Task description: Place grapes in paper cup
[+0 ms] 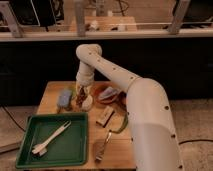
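We find the gripper (81, 91) low over the back of the wooden table (50, 100), between the blue-grey soft lump (65, 98) and the reddish bowl (107, 94), but its outline blurs into what lies beneath it. The grapes (79, 98) show only as a dark reddish smudge just left of the paper cup (87, 103), and we cannot tell whether the gripper touches them. The white arm (145, 100) hides the bowl's right rim and the table's right side, and the bottom edge cuts the arm off.
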Robot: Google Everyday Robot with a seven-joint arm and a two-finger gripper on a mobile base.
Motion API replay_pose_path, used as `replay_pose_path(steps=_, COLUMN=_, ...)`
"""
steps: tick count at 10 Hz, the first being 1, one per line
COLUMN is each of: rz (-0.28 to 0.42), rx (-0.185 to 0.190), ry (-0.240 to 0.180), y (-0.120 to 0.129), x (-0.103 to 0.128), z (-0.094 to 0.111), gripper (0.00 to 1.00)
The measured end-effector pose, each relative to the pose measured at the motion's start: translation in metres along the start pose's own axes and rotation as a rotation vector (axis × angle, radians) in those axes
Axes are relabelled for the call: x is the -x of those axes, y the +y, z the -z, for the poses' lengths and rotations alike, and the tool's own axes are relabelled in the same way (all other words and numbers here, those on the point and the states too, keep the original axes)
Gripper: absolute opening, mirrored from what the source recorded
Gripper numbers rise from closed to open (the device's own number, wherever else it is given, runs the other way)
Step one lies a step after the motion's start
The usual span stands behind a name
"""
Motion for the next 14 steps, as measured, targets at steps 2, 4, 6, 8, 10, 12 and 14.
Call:
replay_pose_path(steps=2, rz=-0.004, rx=0.011, ry=-0.019, y=0.0031, x=-0.0026, z=-0.0015, gripper=0.0)
replay_pose_path(steps=4, rz=-0.009, rx=0.024, ry=-0.035, y=0.0054, x=-0.0048, z=-0.0028, gripper=0.1)
replay_pose_path(steps=6, rz=-0.011, rx=0.035, ry=-0.04, y=0.0059, x=-0.0054, z=-0.0025, gripper=0.29)
replay_pose_path(steps=8, rz=-0.012, rx=0.043, ry=-0.046, y=0.0074, x=-0.0069, z=-0.0015, gripper=0.48)
replay_pose_path(steps=10, rz=-0.004, rx=0.058, ry=-0.056, y=0.006, x=-0.0068, z=-0.0028, gripper=0.7)
replay_pose_path(steps=12, rz=0.001, rx=0.068, ry=-0.061, y=0.0047, x=-0.0068, z=-0.0037, gripper=0.8)
replay_pose_path(steps=14, rz=0.0, rx=0.071, ry=-0.061, y=0.0052, x=-0.0089, z=-0.0035, gripper=0.8)
